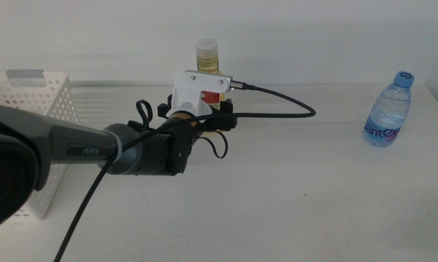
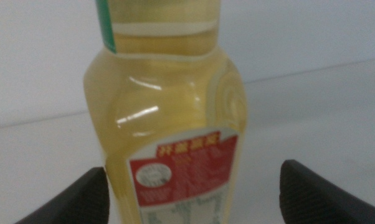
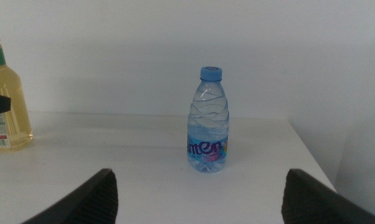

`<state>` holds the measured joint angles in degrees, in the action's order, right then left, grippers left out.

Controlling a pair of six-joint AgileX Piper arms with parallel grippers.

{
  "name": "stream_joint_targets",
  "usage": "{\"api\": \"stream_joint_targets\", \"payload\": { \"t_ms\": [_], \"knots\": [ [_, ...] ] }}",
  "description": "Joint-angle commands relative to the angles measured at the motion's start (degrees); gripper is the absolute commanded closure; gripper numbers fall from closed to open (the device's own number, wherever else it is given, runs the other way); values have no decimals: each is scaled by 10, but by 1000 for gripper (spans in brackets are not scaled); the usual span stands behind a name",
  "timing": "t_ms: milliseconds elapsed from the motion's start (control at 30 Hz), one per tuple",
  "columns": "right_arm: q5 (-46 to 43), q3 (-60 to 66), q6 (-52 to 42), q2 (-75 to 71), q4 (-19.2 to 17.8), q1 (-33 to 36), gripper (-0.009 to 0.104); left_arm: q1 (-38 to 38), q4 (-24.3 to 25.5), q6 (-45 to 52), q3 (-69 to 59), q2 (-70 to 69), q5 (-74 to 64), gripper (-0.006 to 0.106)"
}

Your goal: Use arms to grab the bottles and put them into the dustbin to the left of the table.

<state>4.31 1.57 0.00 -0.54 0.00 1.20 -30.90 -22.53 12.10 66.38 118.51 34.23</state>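
Our left hand [image 2: 190, 186] stands wide open with the yellow bottle [image 2: 169, 124] between its jaws, not yet gripped as far as we can tell. That bottle stands upright on the table [image 1: 292, 189], the dustbin [image 1: 37, 109] well off to its left and the water bottle [image 1: 388, 109] far to its right, ahead of our open, waiting right hand [image 3: 197, 199]. We judge this the approach; next comes closing, lifting and carrying over to the dustbin.

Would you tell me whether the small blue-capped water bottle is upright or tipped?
Upright: the small clear blue-capped water bottle stands on its base on the white table, cap topmost.
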Motion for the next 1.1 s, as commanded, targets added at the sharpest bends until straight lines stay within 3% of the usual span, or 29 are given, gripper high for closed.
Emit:
{"api": "stream_joint_targets", "payload": {
  "t_ms": [0, 533, 667, 800, 967, 1000, 1067],
  "knots": [
    [-43, -4, -5, -16, 0, -3, 23, 7, -4, 1, 29, -23, 44, 10],
    [-43, -4, -5, -16, 0, -3, 23, 24, 1, -24, 118, 60, 107, 10],
    [-43, -4, -5, -16, 0, -3, 23, 24, 1, -24, 118, 76, 131, 16],
    [-43, -4, -5, -16, 0, -3, 23, 24, 1, -24, 118, 80, 137, 41],
    [-43, -4, -5, -16, 0, -3, 23, 24, 1, -33, 118, 76, 133, 98],
    [-43, -4, -5, -16, 0, -3, 23, 24, 1, -31, 116, 71, 130, 106],
    [-43, -4, -5, -16, 0, -3, 23, 24, 3, -28, 106, 57, 126, 106]
  ]
}}
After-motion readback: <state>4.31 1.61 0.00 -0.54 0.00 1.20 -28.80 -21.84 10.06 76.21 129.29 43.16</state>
